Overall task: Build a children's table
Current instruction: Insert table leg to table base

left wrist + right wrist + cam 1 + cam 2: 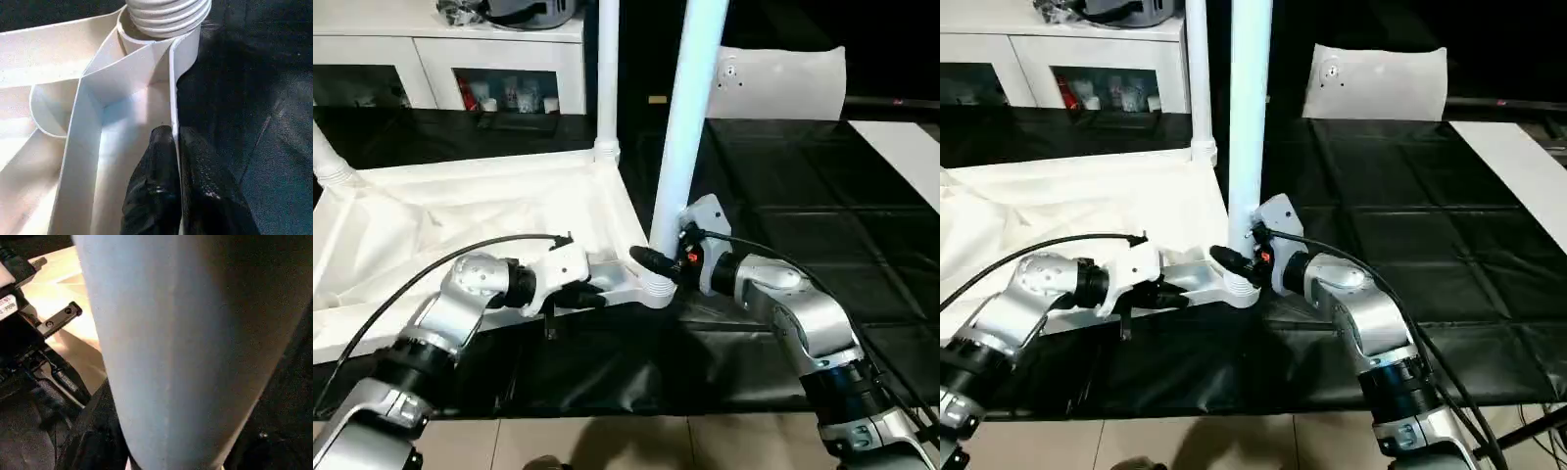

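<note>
Right end effector (658,262): nearest item, closed on the base of a white leg (690,117), just above the ribbed collar where that leg enters the near corner socket (656,289) of the tabletop (431,225).

Left end effector (578,291): fingers (161,186) pinched together on the thin near rim wall of the tabletop, one finger on each face, just beside the same corner socket.

Tabletop: white plastic, lying ribbed underside up on the bench (783,215), which is covered in black sheeting. It occupies the robot's left half of the work area.

Leg in hand: long axis close to upright, leaning slightly toward the robot's right as it rises out of view. It stands directly against the right end effector; the left one is beside it on the rim.

Other legs: one upright in the far corner socket (606,78); one at the far left corner (328,162), leaning.

Judgement: the held leg appears to be seating into its socket. The coming move turns on twisting the leg about its axis, screwing it in, while the left arm steadies the rim.
</note>
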